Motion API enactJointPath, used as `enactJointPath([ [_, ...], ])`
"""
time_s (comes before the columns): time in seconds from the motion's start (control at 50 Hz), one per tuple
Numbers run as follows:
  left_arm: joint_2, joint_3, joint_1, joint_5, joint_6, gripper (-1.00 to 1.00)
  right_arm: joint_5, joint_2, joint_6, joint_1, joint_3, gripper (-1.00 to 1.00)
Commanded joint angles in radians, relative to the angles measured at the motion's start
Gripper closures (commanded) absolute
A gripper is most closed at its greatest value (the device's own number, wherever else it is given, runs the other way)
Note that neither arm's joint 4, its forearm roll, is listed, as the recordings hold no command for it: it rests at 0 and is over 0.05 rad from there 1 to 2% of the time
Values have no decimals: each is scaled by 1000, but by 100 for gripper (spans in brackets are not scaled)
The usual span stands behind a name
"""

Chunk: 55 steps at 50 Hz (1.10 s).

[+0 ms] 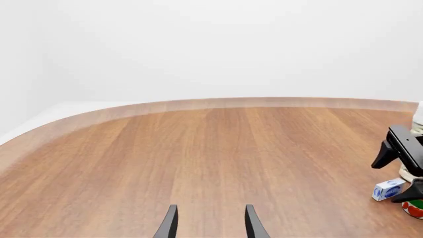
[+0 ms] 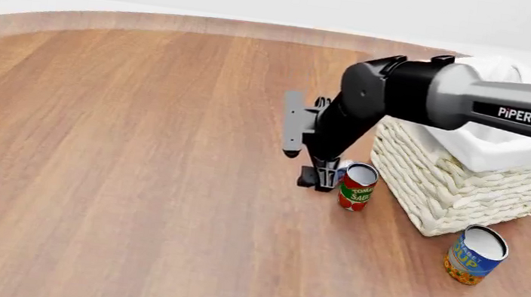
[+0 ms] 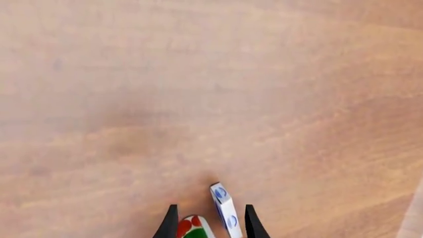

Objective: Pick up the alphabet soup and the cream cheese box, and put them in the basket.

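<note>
Front view: right gripper (image 2: 324, 180) lowered at cream cheese box (image 2: 342, 171), jaws spread.
Box on edge on table (image 2: 145, 141), between fingers beside tomato sauce can (image 2: 357, 186); long axis along finger direction in right wrist view. Alphabet soup (image 2: 476, 255) upright near basket (image 2: 471, 170) corner. Count: two cans, one box, one basket. Left gripper (image 1: 210, 225) jaws apart, holding nothing.

red tomato sauce can (image 2: 357, 187), wooden table (image 2: 145, 141)
</note>
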Motion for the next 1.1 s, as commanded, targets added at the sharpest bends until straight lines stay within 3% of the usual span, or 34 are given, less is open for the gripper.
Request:
enactJointPath([
  [0.02, 0, 0, 0, 0, 0, -100, 5, 30, -7, -2, -16, -100],
  [0.46, 0, 0, 0, 0, 0, -100, 29, 86, -53, -47, -61, -100],
  [1.1, 0, 0, 0, 0, 0, -100, 46, 156, -44, -61, -113, -100],
])
